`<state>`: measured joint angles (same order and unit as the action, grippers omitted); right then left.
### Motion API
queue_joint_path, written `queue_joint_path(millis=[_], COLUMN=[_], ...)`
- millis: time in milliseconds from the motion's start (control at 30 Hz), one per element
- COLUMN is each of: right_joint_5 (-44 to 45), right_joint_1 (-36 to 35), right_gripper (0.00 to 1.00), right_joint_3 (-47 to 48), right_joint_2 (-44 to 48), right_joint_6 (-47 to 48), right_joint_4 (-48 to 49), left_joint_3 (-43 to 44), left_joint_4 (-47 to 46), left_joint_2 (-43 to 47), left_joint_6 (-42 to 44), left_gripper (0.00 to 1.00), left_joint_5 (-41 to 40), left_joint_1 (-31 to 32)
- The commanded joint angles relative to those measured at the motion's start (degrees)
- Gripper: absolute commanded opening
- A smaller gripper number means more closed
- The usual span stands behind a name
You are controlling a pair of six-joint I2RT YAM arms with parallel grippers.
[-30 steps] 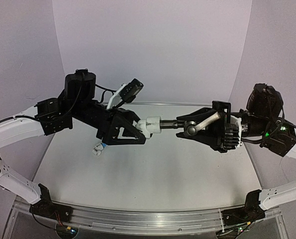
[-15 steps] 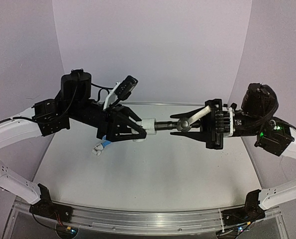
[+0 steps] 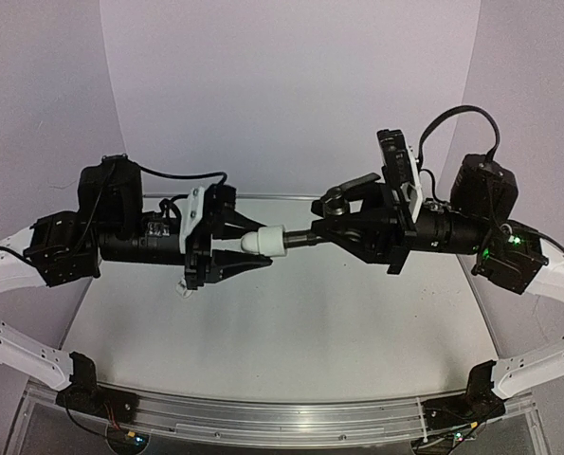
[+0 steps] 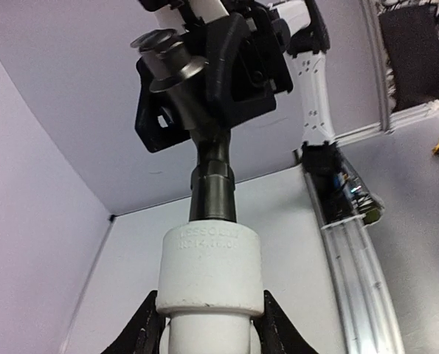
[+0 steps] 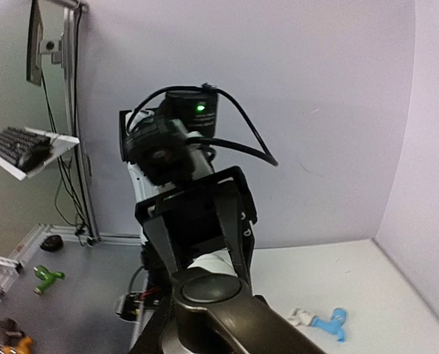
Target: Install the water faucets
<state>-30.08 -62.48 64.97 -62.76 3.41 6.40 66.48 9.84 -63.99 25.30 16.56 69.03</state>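
Mid-air mating above the table (image 3: 291, 332). The left pincer (image 3: 248, 248) is clamped on the white fitting (image 3: 263, 241). The right pincer (image 3: 331, 227) is clamped on the grey tap (image 3: 300, 237), lever up. The tap's long axis runs left to right, in line with the fitting, stem end at its mouth; depth cannot be told. The blue tap (image 5: 328, 322) lies on the table, nearer the left arm.

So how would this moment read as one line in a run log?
left gripper: shut on white fitting | right gripper: shut on grey faucet | stem in fitting, mid-air | blue faucet: lying on table
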Motion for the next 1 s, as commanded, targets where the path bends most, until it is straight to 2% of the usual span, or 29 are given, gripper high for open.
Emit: queue_joint_path(millis=[0,100,200,300,400,467,533,633,833,967], right_joint_5=[-2.11,-5.35,-7.64,-9.48,-10.36,-10.51,-9.94,-6.65,0.22,1.68], right_joint_1=[0.31,0.83,2.04,3.49,5.35,6.50,7.08,7.24,7.29,7.24], right_gripper=[0.00,0.00,0.00,0.00,0.00,0.00,0.00,0.00,0.00,0.00], right_joint_3=[1.49,0.22,-0.75,-1.11,-0.68,-0.04,1.10,3.34,6.25,6.86], right_joint_2=[-1.79,-1.93,-2.30,-2.57,-3.04,-3.24,-3.11,-1.86,1.40,3.11], right_joint_6=[-16.45,-17.50,-20.88,-23.48,-25.05,-24.30,-20.32,-9.76,10.41,18.90], right_joint_4=[4.41,3.78,3.58,3.39,3.12,2.95,2.19,0.50,0.21,0.22], left_joint_3=[-4.51,-10.71,-15.63,-17.92,-18.66,-18.78,-19.00,-19.02,-18.90,-17.53], left_joint_4=[-13.15,-24.48,-37.46,-43.30,-44.94,-45.08,-45.77,-45.80,-43.49,-40.59], left_joint_2=[-1.07,-1.54,-2.35,-3.07,-3.71,-3.96,-4.24,-4.19,-3.71,-1.26], left_joint_6=[29.67,47.24,60.16,69.06,75.15,77.27,77.84,76.00,64.38,52.48], left_gripper=[0.10,0.04,0.03,0.04,0.06,0.17,0.38,0.58,0.79,0.89], left_joint_5=[-23.42,-30.12,-31.65,-32.04,-33.52,-34.58,-35.71,-38.25,-46.34,-49.36], left_joint_1=[7.37,9.75,10.48,10.85,10.88,10.84,10.85,10.83,10.85,10.88])
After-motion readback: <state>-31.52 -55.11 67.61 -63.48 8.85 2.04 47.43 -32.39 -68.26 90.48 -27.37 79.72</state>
